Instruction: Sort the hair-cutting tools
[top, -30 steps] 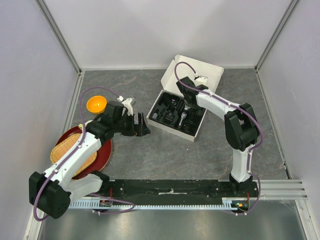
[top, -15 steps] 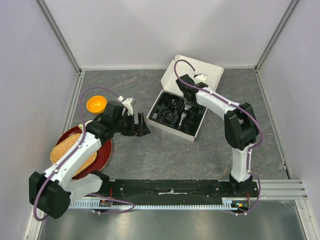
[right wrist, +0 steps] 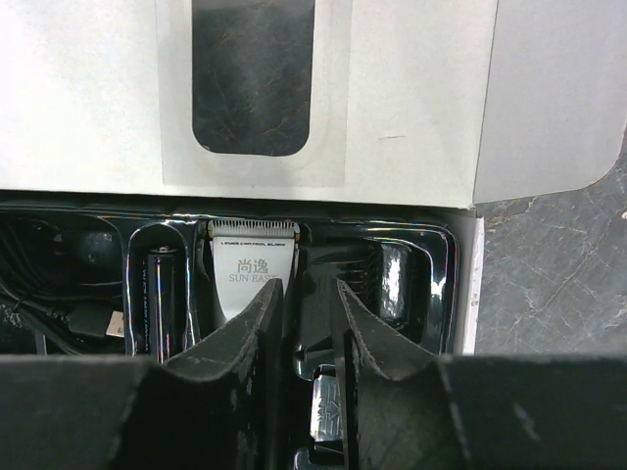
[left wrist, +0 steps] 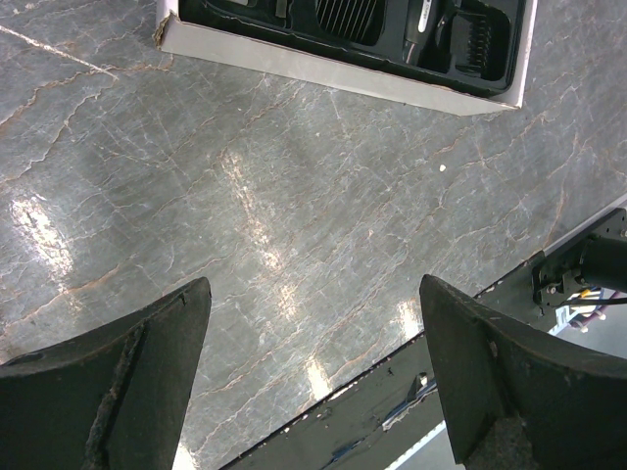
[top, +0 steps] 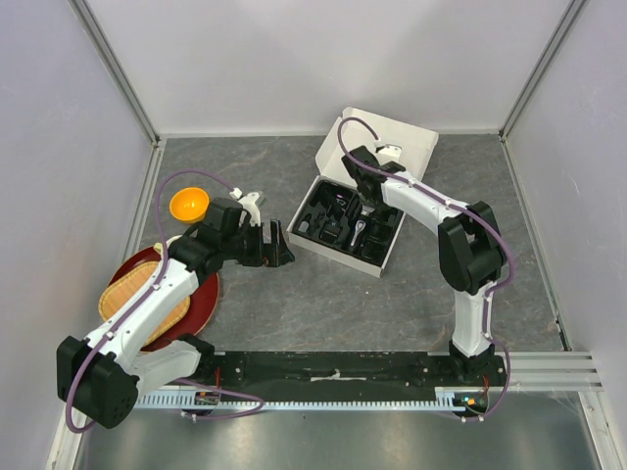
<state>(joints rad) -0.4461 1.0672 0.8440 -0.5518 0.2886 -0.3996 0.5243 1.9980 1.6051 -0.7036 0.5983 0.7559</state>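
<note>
The hair-cutting tools lie in the black tray (top: 323, 211) of the white box (top: 402, 142). The clipper's silver blade head (right wrist: 245, 269) shows at the tray's far end, with a black cable plug (right wrist: 93, 321) left of it and a guard comb (right wrist: 394, 279) right of it. My right gripper (right wrist: 309, 284) is above the tray just right of the blade. Its jaws are a narrow gap apart with a silver piece showing between them, and I cannot tell if they hold anything. My left gripper (left wrist: 313, 294) hangs open over bare table, short of the box (left wrist: 333, 73).
An orange bowl (top: 188, 205) sits at the left behind my left arm. A woven basket (top: 137, 294) rests on a red plate (top: 209, 294) at the near left. The box lid (right wrist: 411, 98) stands open beyond the tray. Walls enclose the table.
My right wrist has shifted slightly toward the far end of the tray. The left arm has not moved.
</note>
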